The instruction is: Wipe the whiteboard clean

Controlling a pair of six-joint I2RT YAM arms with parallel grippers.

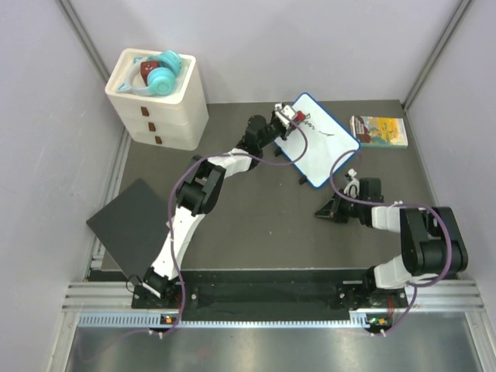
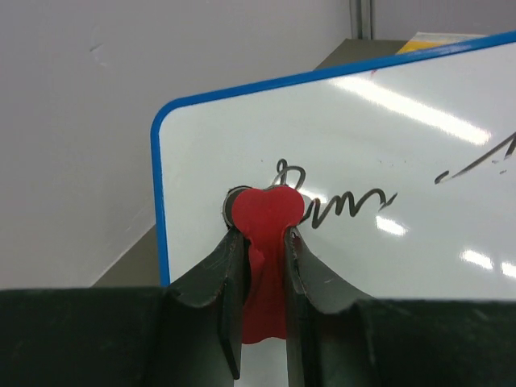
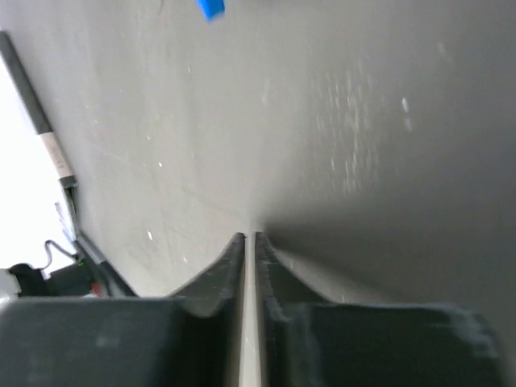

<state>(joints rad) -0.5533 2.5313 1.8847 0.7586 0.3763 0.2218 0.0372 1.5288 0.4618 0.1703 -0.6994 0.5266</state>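
The whiteboard [image 1: 329,151] lies tilted at the back middle of the table, with black handwriting [image 2: 347,205] on it. My left gripper [image 1: 292,118] is over its far left corner, shut on a red eraser [image 2: 264,216] that presses on the start of the writing. In the left wrist view the blue rim [image 2: 161,201] runs just left of the gripper [image 2: 262,235]. My right gripper [image 1: 324,211] is shut and empty, low over the table in front of the board's near corner. In the right wrist view its fingertips [image 3: 251,236] face bare table.
A white drawer unit [image 1: 163,116] with teal headphones [image 1: 163,77] on top stands at the back left. A flat black square panel [image 1: 132,225] lies at the left edge. A small colourful book [image 1: 378,130] lies right of the whiteboard. Walls close in both sides.
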